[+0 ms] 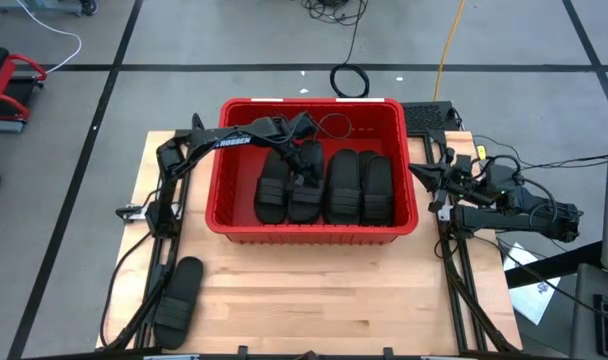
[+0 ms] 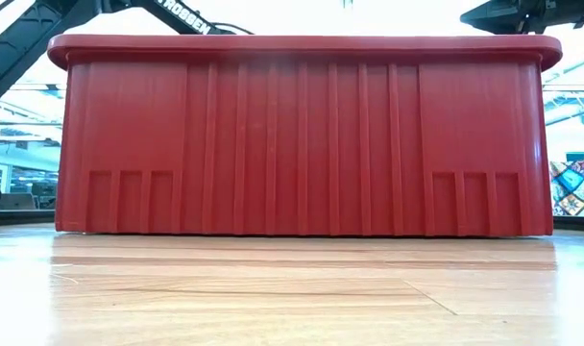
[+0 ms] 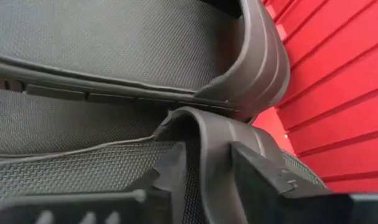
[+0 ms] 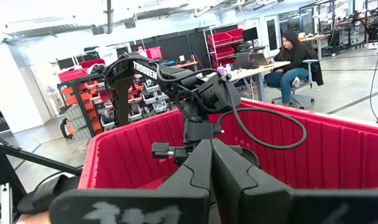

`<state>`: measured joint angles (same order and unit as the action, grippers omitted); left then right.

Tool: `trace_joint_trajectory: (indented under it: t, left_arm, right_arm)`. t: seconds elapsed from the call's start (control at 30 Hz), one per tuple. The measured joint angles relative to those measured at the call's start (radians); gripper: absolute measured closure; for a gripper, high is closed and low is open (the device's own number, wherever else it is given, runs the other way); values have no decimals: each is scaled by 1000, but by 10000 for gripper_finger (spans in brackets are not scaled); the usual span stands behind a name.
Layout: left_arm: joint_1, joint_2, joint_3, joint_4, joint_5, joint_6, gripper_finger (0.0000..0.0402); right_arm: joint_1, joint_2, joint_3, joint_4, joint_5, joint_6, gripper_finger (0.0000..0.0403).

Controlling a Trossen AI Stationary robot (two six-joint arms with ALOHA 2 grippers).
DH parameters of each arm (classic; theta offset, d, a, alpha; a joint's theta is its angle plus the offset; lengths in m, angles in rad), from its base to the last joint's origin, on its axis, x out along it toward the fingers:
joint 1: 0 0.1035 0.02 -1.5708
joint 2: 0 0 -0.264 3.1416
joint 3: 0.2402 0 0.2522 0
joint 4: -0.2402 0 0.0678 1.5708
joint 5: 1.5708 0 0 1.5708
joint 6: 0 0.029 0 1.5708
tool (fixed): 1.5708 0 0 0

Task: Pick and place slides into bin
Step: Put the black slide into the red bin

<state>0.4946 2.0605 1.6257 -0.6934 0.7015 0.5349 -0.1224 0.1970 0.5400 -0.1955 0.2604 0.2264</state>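
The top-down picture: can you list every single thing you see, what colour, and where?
bin: one, bright red, at the back middle of the table
slides in the bin: at least four show, black, side by side
slide on the table: one, black, front left corner
table: one, light wood
cable coil: one, black, on the floor behind the bin
left gripper: dark, inside the bin over the slides
right gripper: dark, shut, beside the bin's right wall

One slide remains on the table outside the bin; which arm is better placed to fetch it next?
Left. The remaining slide lies at the table's front-left corner, on the left arm's side. The left gripper is inside the bin; the right gripper waits past its right wall.
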Motion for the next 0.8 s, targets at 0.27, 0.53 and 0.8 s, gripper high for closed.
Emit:
trace_joint_trajectory:
  t: [0.27,0.53,0.8]
  left_arm:
    - [1,-35,36,-40,2,-22,202]
    - [0,-77,148,-188,8,6,143]
    - [-3,-133,322,-363,3,68,165]
  right_arm:
    - [0,0,0,-5,0,-2,403]
    - [0,0,0,-8,0,-2,403]
    - [0,0,0,-19,0,-2,403]
